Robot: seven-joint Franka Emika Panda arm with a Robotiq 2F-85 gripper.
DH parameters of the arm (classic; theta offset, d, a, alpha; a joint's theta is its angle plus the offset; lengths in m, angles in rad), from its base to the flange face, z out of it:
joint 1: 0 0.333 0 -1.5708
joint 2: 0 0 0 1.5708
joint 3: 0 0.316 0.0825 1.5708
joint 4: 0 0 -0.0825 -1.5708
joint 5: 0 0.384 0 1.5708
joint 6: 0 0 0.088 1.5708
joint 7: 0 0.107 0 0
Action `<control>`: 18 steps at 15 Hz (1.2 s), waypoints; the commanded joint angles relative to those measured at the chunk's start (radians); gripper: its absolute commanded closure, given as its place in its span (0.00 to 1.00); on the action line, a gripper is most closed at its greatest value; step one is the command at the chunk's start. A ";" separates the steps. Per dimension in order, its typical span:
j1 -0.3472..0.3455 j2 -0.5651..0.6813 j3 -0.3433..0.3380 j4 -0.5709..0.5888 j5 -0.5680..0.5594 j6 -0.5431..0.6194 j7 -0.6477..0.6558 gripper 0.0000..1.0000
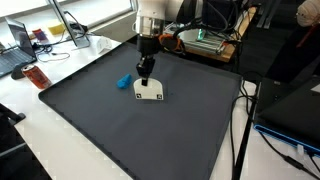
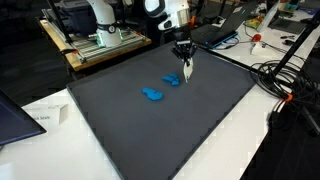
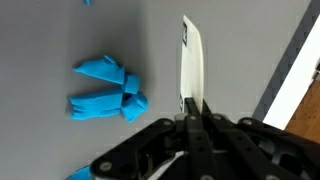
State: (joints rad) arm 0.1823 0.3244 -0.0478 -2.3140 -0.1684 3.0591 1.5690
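White card [image 1: 150, 93], thin, flat and stiff (plastic or board, I cannot tell which): in an exterior view it sits directly under your gripper [image 1: 147, 78], on the far half of the dark grey rubbery mat [image 1: 130, 135]. The crumpled bright blue pieces [image 1: 123, 81] lie just beside it.

In an exterior view from the opposite side, the white card [image 2: 187, 72] hangs edge-on below the gripper [image 2: 185, 62], low over the mat [image 2: 170, 130]. Whether its lower edge touches the mat is unclear. Two blue pieces [image 2: 153, 95] lie apart from it.

In the wrist view, the fingers [image 3: 188, 108] are pressed together on one end of the white card [image 3: 192, 60], which runs straight away from them, with the blue pieces [image 3: 105, 90] off to one side.

The pinch looks narrow and sits at the very end, so I judge the card could pivot. Move the wrist slowly and steadily, without twisting.

The blue pieces are the nearest obstacle, so give them room. The mat's edge and the white table [image 3: 300, 90] are close on the other side. The black cables [image 2: 285, 80] and a laptop [image 1: 15, 50] lie well apart.
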 commanded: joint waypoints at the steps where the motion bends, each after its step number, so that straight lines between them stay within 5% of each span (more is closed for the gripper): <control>1: 0.029 -0.056 -0.045 -0.041 -0.050 0.023 -0.007 0.99; 8: 0.028 -0.134 -0.021 0.039 -0.064 -0.243 -0.063 0.99; 18: 0.026 -0.076 0.024 0.324 -0.193 -0.847 -0.080 0.99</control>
State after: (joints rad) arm 0.2068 0.1948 -0.0414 -2.0871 -0.3122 2.3514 1.4878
